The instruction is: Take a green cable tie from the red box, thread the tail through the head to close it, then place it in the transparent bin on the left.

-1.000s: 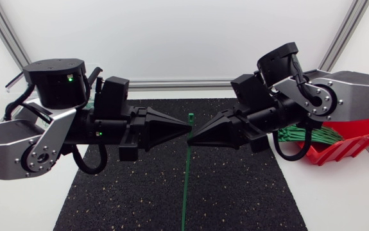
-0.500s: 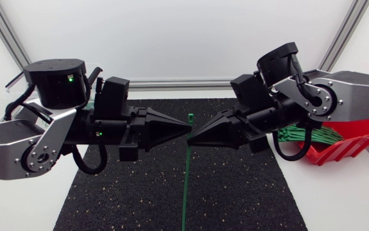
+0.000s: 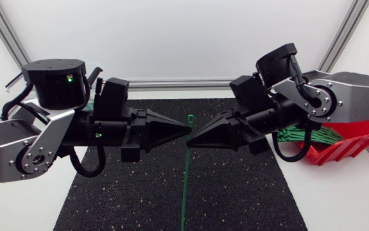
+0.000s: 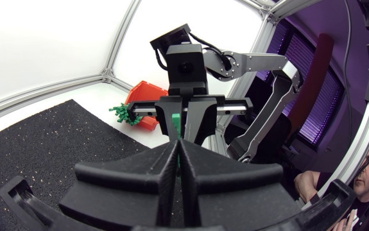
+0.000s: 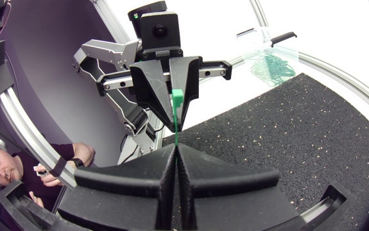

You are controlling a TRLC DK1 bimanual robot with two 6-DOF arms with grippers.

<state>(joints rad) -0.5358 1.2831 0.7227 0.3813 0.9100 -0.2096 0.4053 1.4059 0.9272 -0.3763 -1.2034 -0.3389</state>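
No legible text anywhere.

Thin green cable tie (image 3: 185,173), not closed, straight, square head at 12 o'clock, long tail running to 6 o'clock, pinched near its head by the left gripper (image 3: 185,129) and right gripper (image 3: 192,142), red box (image 3: 354,138) of green ties at 3 o'clock, clear bin (image 5: 266,50) holding looped green ties

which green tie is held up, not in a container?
The single cable tie upright between left hand and right hand, over the black mat; the rest lie in the red box or the transparent bin.
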